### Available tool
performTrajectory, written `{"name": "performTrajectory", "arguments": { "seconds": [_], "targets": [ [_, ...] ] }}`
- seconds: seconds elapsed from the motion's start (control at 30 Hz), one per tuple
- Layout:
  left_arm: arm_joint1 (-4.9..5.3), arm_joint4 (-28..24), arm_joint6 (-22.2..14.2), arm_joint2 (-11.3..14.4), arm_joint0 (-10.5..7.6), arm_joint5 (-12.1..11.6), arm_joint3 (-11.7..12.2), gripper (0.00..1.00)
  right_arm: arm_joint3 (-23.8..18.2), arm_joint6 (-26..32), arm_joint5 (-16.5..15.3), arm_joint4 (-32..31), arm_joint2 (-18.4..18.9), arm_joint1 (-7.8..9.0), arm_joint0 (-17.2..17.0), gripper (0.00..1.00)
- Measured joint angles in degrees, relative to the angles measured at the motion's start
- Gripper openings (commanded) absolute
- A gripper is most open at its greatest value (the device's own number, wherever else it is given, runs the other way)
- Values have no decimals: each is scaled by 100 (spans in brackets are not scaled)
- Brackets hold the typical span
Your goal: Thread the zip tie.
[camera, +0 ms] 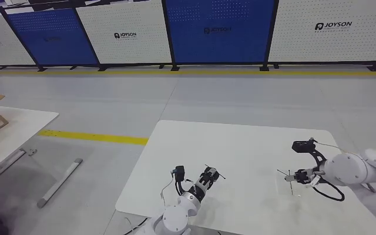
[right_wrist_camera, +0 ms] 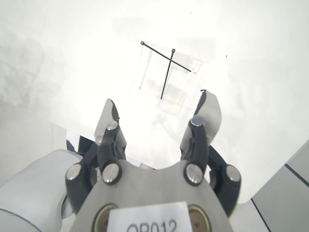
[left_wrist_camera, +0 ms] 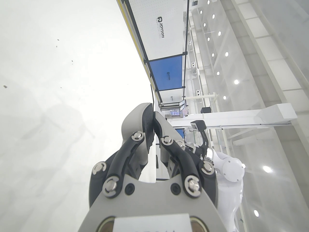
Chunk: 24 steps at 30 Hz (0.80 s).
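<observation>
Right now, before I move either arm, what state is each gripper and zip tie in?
left gripper: shut on the held zip tie
held zip tie: straight, unthreaded
right gripper: open, empty, above the clear box
crossed zip ties: two, straight, unthreaded, lying on the clear box

Industrial test hall
Blue and white pegboard partitions (camera: 220, 29), yellow floor tape (camera: 94, 137), grey floor (camera: 235, 97), high ceiling lights (left_wrist_camera: 236, 82).
</observation>
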Motion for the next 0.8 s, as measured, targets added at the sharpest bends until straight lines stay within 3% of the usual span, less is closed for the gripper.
{"name": "performTrajectory", "arguments": {
  "seconds": [0.2, 0.33, 0.4, 0.8],
  "targets": [
    [0, 0, 0, 0, 0, 0, 0, 0, 287, 242, 101, -41, -164, -237, 105, 40],
    [0, 0, 0, 0, 0, 0, 0, 0, 492, 310, 221, -166, -294, -409, 186, 41],
    [0, 0, 0, 0, 0, 0, 0, 0, 633, 344, 263, -173, -358, -508, 222, 35],
    [0, 0, 0, 0, 0, 0, 0, 0, 1531, 296, 309, -126, -599, -1035, 351, 37]
  ]
}}
